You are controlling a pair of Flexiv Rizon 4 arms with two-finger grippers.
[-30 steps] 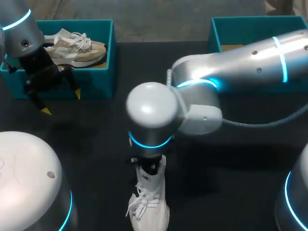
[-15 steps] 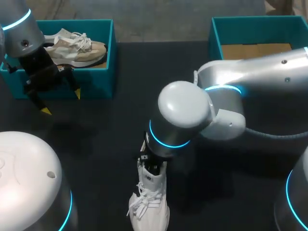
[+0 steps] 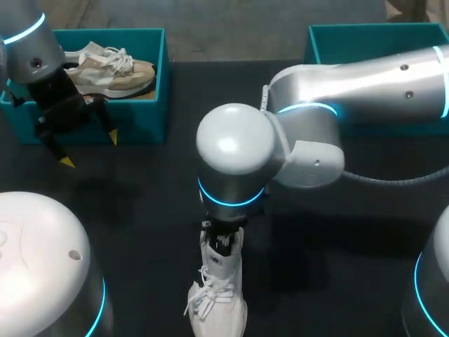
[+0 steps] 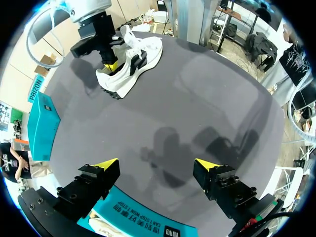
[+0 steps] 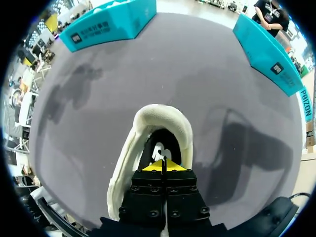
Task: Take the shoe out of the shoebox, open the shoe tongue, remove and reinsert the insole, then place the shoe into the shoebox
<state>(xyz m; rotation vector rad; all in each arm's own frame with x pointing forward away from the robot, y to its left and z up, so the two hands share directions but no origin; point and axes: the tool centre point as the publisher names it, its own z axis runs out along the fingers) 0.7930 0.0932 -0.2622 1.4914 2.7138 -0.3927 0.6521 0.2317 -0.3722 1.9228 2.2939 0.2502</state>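
A white shoe point(image 3: 217, 298) stands on the black table point(image 3: 140, 210) near the front edge, laces toward the front. My right arm comes over the middle, and its gripper point(image 5: 163, 165) is shut, yellow tips pressed together inside the shoe's point(image 5: 126, 163) opening over the dark insole point(image 5: 159, 147); I see nothing between them. In the left wrist view the right gripper point(image 4: 109, 65) dips into the white shoe point(image 4: 133, 61). My left gripper point(image 3: 90, 150) hangs open in front of the left teal shoebox point(image 3: 144, 112), its fingers point(image 4: 106, 164) wide apart above the box's edge.
A beige shoe point(image 3: 112, 70) lies in the left shoebox point(image 5: 111, 22). A second teal shoebox point(image 3: 372, 42) stands at the back right, partly behind my right arm, and shows as a teal box point(image 5: 269, 49) ahead of the right gripper. Bare table lies between the boxes.
My right arm's elbow swung right and then back left while its gripper stayed in the shoe's opening. The shoe and the left arm have not moved.
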